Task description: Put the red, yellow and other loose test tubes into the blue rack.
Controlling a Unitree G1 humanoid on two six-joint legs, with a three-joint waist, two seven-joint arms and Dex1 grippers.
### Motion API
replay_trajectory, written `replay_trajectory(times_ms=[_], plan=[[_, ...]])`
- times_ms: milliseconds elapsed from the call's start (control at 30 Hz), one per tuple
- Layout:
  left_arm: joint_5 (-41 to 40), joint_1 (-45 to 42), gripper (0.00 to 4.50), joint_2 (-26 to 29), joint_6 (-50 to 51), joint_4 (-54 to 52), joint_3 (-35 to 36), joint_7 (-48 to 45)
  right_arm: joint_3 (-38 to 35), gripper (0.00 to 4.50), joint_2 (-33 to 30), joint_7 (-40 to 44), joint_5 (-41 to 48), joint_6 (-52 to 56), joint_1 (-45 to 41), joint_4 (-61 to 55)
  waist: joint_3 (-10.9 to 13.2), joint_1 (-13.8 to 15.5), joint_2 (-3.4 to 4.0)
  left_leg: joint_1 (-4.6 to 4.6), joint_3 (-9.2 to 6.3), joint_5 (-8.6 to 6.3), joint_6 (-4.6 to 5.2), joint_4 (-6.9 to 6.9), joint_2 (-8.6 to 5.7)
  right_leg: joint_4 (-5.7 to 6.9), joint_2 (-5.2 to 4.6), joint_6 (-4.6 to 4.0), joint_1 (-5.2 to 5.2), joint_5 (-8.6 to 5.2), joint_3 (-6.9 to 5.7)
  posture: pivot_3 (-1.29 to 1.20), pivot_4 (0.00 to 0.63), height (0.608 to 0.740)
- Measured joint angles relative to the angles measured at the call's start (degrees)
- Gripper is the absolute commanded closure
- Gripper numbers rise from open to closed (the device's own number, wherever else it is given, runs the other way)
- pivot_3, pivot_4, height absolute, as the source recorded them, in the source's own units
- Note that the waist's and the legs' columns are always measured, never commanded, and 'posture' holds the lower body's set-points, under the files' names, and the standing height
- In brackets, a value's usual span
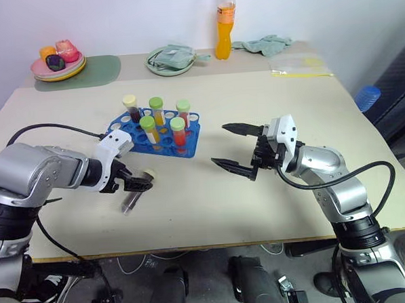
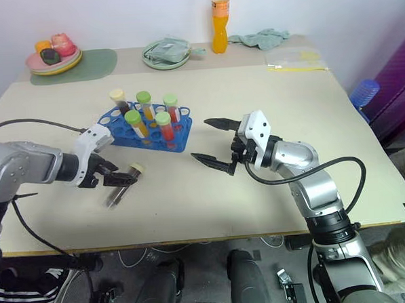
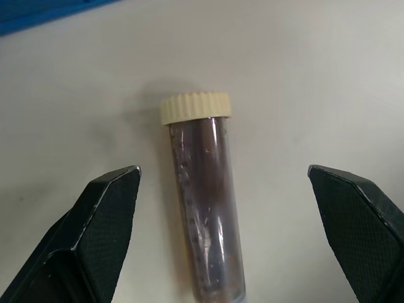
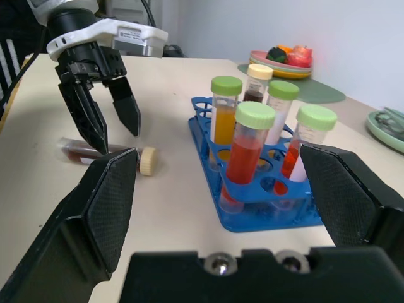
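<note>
hovering wide open with 1 brown cream-capped tube [image 3: 203, 202] lying flat between its fingers, the left gripper [image 1: 138, 185] could nudge it rolling away from the blue rack [image 1: 190, 142] if 1 finger lands first.

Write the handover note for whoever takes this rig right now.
Left gripper: open, pointing down over the loose cream-capped tube of dark brown liquid, fingers straddling it, not yet gripping.
Right gripper: open, empty, held level in the air beside the blue plastic rack.
Done: five capped tubes stand upright in the rack, four green-capped and one cream-capped.
Left: the brown tube lies flat on the beige table in front of the rack; close on it, lift it and seat it in a free hole.
</note>
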Motion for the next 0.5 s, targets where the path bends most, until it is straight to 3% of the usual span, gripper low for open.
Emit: replay_trajectory(times_ms=[400,500], plan=[[1.1,0.5,0.13,-0.4,4.6,1.2,-2.5,-0.1,0.0,0.0,0.1,-0.3,-0.3,-0.1,0.3,-0.1,0.0,0.0,0.0,0.02,0.0,0.0,0.0,0.0,0.0,0.08,-0.01,0.0,-0.03,0.0,0.01,0.0,0.15,0.74],[2.2,1.8,0.96,-1.7,4.4,0.7,-1.9,1.2,0.0,0.0,0.2,-0.4,-0.4,-0.2,0.4,-0.1,0.0,0.3,0.0,0.02,0.0,0.0,0.0,0.05,0.0,0.09,-0.01,0.0,-0.01,0.0,0.0,0.0,0.15,0.74]])
